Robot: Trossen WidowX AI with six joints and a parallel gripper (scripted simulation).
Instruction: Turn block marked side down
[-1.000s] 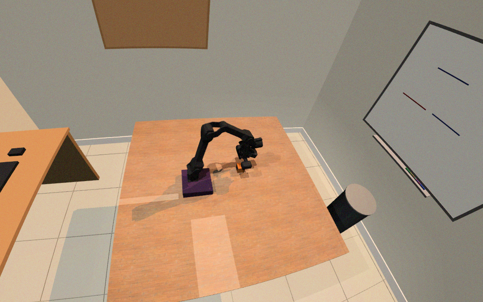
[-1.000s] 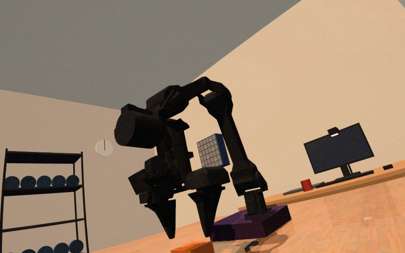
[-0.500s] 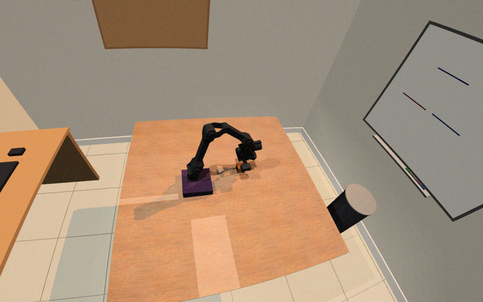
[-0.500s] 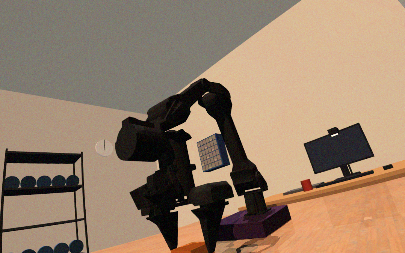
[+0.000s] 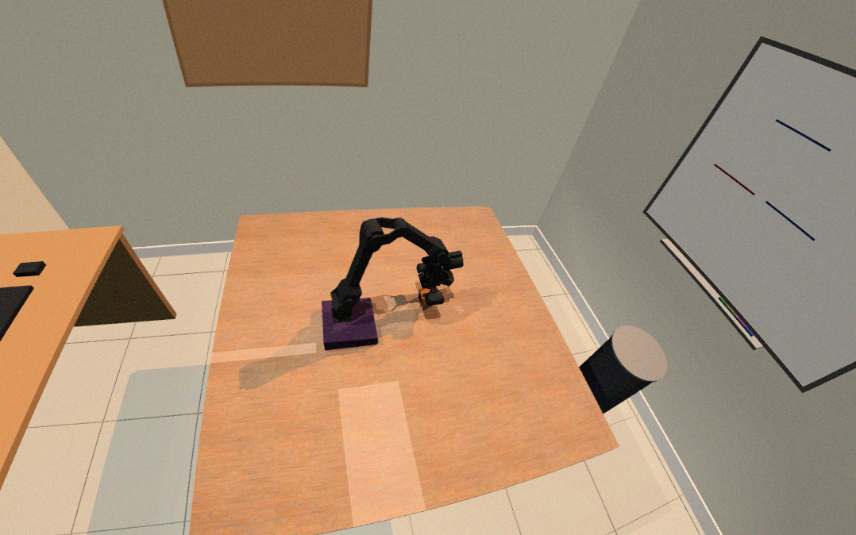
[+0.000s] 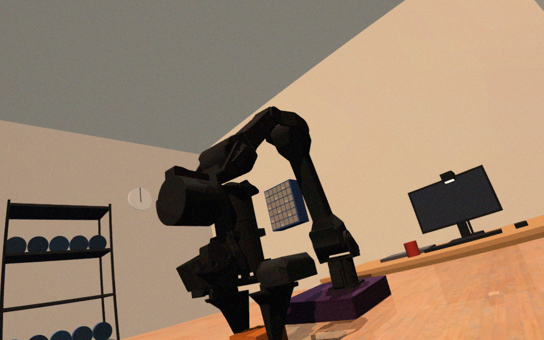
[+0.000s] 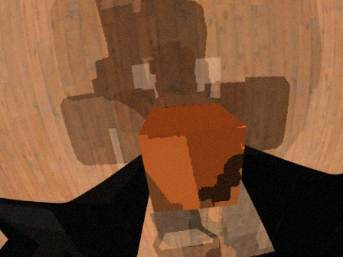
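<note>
Bent in a high arch from the mount near mid-surface toward the right edge; wrist pointed straight down, pincer [image 6: 258, 316] lowered to the surface, fingers [image 6: 276, 310] half-closed around the block [image 7: 191, 153].
</note>
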